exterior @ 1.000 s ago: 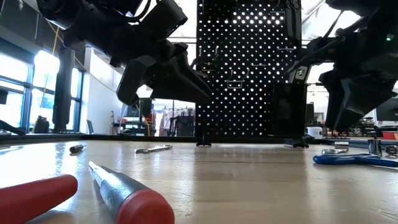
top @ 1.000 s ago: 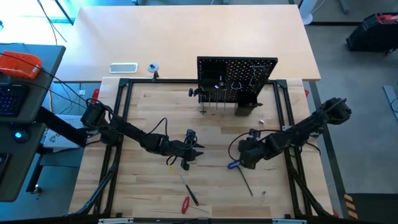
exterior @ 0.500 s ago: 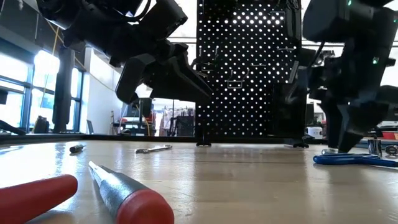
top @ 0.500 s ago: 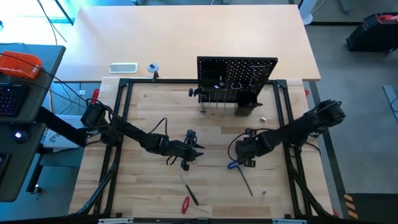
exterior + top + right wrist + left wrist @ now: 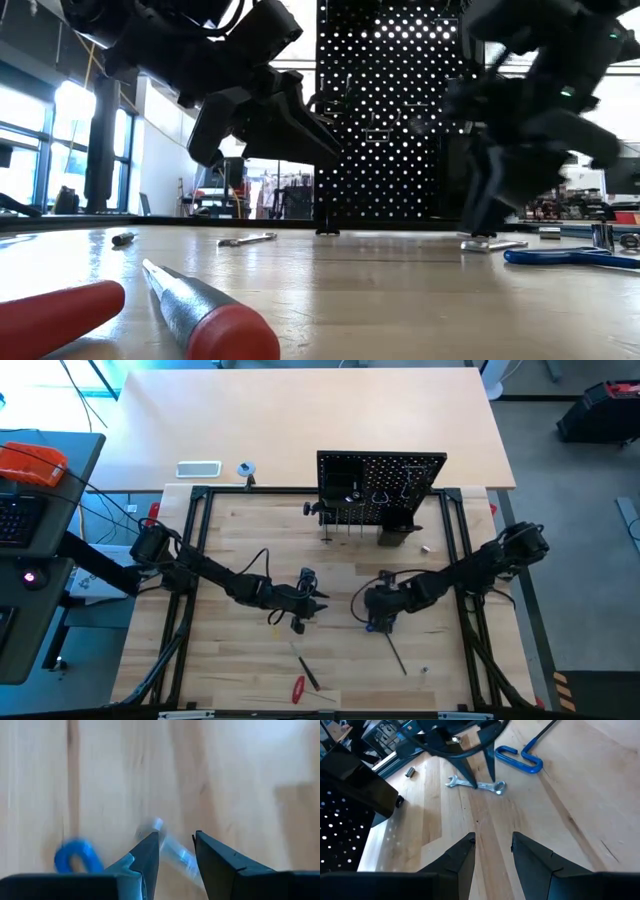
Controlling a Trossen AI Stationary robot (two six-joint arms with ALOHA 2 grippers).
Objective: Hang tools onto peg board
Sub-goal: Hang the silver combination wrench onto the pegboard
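A: Right gripper (image 5: 375, 618) is seen low over the silver wrench (image 5: 476, 784), centre-right of the high view, fingers pointed down and straddling it — set up for a pinch, judging by the pose. A gap is kept between the fingers; contact with the wrench can't be confirmed, since the right wrist view is smeared.

B: And the left?

A: Left gripper (image 5: 308, 603) is parked mid-table, centre of the high view, fingers part open, nothing held. Probably kept clear as a standby.

B: Other tools?

A: Blue-handled hex key (image 5: 385, 636) is lying just beside the wrench, lower right of centre. Red-handled screwdriver (image 5: 298, 688) is left at the bottom centre. Peg board (image 5: 381, 488) is stood upright at the top centre, well apart from both grippers, so nothing from the table is hung yet.

B: Changes versus a second ago?

A: Right arm is shifted leftward in the high view, from beside the hex key to over the wrench, and its fingers are narrowed. Left arm is unchanged. Wrench and a small socket are moved.
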